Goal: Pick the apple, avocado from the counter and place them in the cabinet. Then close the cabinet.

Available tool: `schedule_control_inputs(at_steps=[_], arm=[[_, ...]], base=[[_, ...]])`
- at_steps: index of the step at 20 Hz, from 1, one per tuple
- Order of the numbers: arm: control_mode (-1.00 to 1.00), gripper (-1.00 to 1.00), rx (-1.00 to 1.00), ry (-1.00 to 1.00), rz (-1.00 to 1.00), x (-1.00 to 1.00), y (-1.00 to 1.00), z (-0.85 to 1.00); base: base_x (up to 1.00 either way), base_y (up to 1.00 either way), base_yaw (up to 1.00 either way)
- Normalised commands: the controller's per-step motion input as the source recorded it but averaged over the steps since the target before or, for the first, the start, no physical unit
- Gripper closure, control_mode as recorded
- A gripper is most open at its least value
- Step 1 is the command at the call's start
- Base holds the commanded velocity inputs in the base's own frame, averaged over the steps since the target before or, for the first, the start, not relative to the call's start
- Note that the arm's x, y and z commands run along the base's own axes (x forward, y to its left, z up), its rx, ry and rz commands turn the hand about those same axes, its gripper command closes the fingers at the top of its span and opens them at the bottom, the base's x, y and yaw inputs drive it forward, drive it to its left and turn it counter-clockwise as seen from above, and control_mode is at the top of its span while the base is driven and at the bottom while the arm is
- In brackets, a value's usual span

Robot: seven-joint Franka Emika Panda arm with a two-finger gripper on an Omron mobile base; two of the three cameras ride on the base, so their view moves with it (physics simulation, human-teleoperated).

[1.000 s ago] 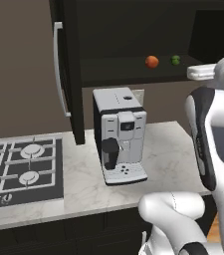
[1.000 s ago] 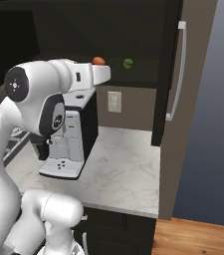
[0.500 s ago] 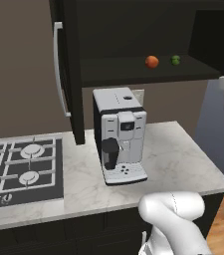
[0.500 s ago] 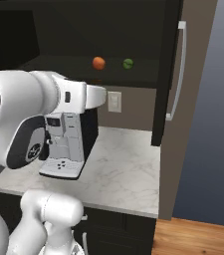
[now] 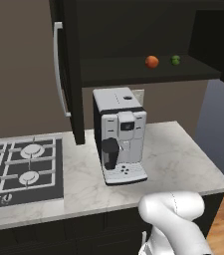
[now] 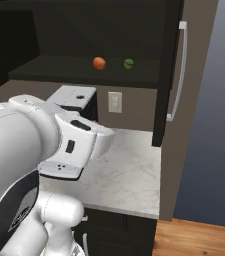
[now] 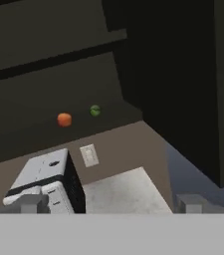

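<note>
Starting at your left, the black gas hob (image 5: 21, 169) is cut off by the frame edge, and the black upper wall cabinet's flat dark door (image 5: 68, 64) stands open, its long silver bar handle (image 5: 58, 69) facing you. On the cabinet (image 6: 84, 67) shelf the small round red-orange apple (image 5: 152, 62) sits just left of the small round dark green avocado (image 5: 175, 60), near but apart. Below them, the white-and-black coffee machine (image 5: 119, 134) stands on the light marbled stone table (image 5: 183, 159). The pincer (image 7: 111, 203) shows two fingertips (image 7: 31, 204) spread wide, released, grasping nothing. The right door (image 6: 171, 75) also hangs open.
</note>
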Motion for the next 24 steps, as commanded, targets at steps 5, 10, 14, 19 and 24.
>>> schedule_control_inputs(at_steps=[5, 10, 14, 19, 24], arm=[[-1.0, -1.0, 0.28, 0.01, -0.03, -0.15, -0.59, 0.0], [-1.0, -1.0, 0.26, 0.0, -0.06, 0.12, -0.77, -0.12], [-1.0, -1.0, 0.22, 0.0, -0.03, 0.22, -0.71, -0.44], [-1.0, -1.0, 0.19, 0.0, -0.02, 0.54, -0.58, -0.59], [-1.0, -1.0, 0.17, 0.0, -0.03, 0.89, -0.65, -0.32]], base=[[0.0, 0.0, 0.0], [0.0, 0.0, 0.0], [0.0, 0.0, 0.0], [0.0, 0.0, 0.0], [0.0, 0.0, 0.0]])
